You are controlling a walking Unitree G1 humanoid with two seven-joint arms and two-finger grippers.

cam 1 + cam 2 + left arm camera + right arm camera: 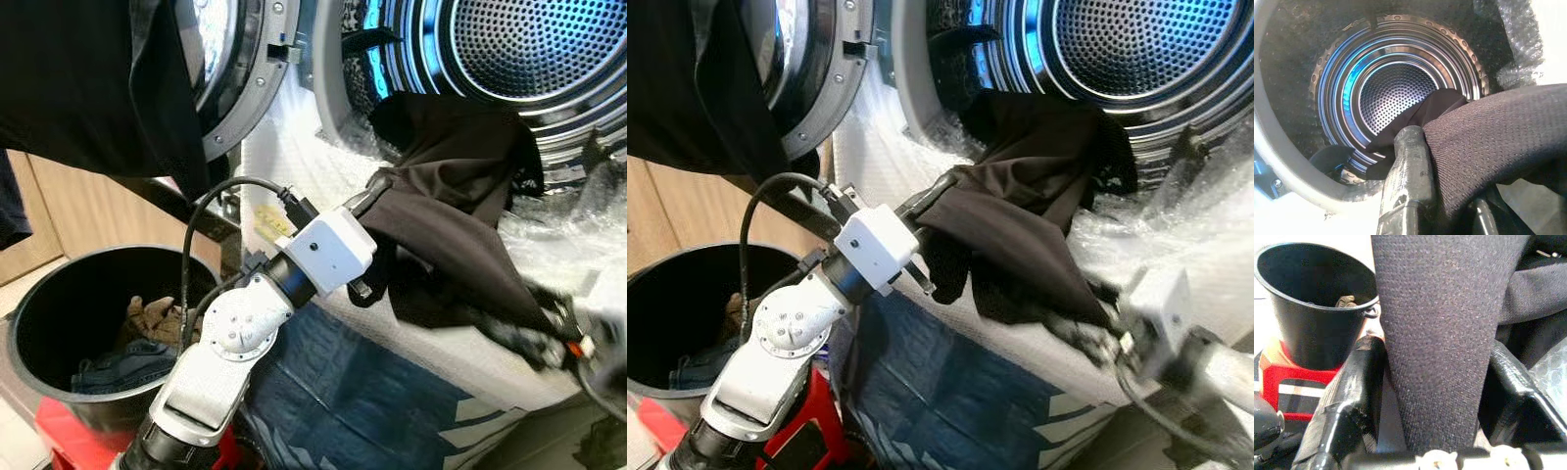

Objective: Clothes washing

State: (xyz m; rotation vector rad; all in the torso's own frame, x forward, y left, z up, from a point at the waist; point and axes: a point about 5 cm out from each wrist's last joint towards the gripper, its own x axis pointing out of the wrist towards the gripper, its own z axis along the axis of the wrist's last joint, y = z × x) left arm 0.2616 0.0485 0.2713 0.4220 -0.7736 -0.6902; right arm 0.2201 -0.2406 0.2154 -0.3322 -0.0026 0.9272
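While the left gripper pinches it and the right one stands open around it, the black garment [441,225] — dark, finely knit — drapes from the washer drum [529,49] over its rim; right gripper [549,328] blurred, left gripper [377,191] part-hidden by cloth.

Left claw [375,191] grips black garment [446,211] at drum [529,49] mouth.

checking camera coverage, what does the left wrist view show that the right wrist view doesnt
Left wrist view alone: the washer drum with its perforated back wall and blue light, seen straight on through the door opening.

Right wrist view alone: the black bucket with clothes in it, standing on a red stool.

Both: the black garment draped between black fingers, with only the left gripper shut on it.
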